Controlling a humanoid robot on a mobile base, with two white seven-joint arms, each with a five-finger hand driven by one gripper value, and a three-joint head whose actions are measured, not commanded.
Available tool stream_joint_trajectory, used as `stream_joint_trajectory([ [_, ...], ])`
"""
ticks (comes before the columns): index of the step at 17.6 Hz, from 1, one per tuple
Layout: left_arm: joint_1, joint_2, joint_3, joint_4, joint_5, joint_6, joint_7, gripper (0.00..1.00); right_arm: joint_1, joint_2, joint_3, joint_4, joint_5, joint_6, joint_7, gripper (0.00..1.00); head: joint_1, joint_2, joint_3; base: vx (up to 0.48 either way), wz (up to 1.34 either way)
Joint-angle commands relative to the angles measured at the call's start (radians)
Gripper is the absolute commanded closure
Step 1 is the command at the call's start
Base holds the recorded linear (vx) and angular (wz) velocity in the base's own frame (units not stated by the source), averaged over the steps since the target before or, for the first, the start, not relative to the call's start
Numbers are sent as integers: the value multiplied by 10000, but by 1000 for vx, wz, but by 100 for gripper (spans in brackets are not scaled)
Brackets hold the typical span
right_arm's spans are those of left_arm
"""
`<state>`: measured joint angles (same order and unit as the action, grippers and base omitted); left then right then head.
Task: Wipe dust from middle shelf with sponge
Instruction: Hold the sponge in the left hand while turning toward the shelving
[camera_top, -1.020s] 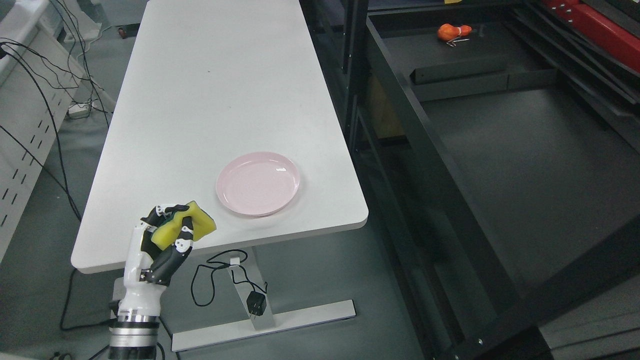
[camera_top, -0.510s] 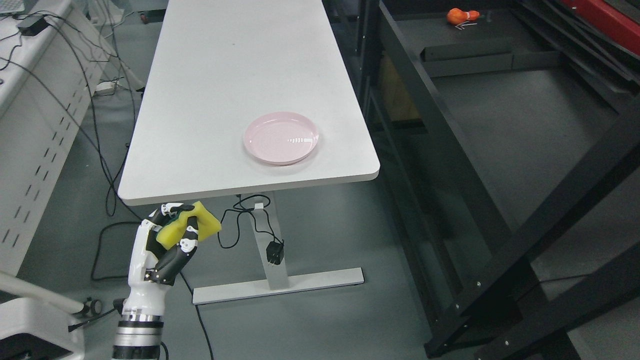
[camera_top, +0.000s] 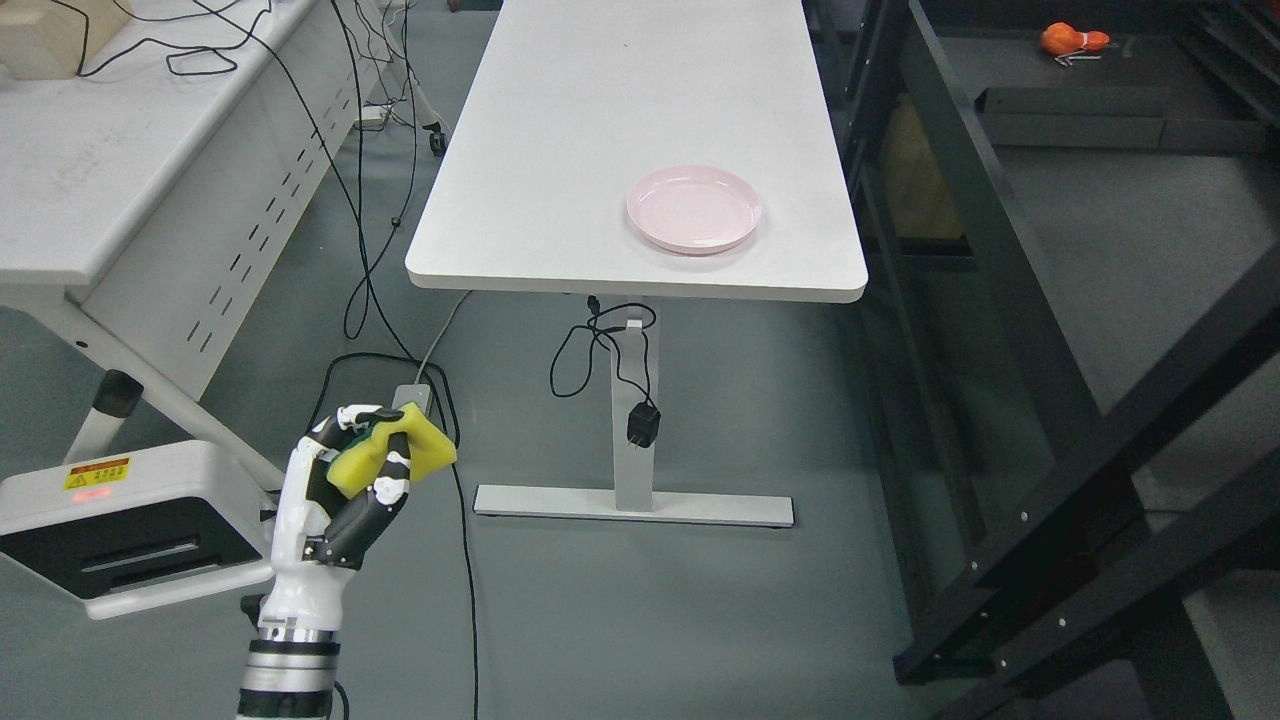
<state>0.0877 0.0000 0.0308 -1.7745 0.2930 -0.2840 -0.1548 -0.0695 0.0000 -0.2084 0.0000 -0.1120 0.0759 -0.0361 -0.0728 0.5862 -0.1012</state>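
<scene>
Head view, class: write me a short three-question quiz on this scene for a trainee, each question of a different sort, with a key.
1. True or false: the left robot hand holds a yellow sponge.
2. Multiple choice: where is the pink plate? A) on the floor B) on the white table, near its front right corner C) on the black shelf
3. Fill in: the small object far back on the shelf, the orange thing, is coloured ____.

Key: 1 true; 2 B; 3 orange.
</scene>
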Motion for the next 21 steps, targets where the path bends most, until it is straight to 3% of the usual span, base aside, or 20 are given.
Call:
stream_joint_trajectory([
  [1,-33,174,-1,-3,0,2,-2,100,4,-175,-3,-174,0,8,-7,0,0,0,0,-267,-65],
  [10,-48,174,-476,-3,-15,-44,-140,99,4,-175,13,-174,0,8,-7,0,0,0,0,-250,-334],
  [21,-171,174,-1012,-19,-61,-166,-338,99,4,-175,13,-174,0,8,-7,0,0,0,0,-77,-475],
])
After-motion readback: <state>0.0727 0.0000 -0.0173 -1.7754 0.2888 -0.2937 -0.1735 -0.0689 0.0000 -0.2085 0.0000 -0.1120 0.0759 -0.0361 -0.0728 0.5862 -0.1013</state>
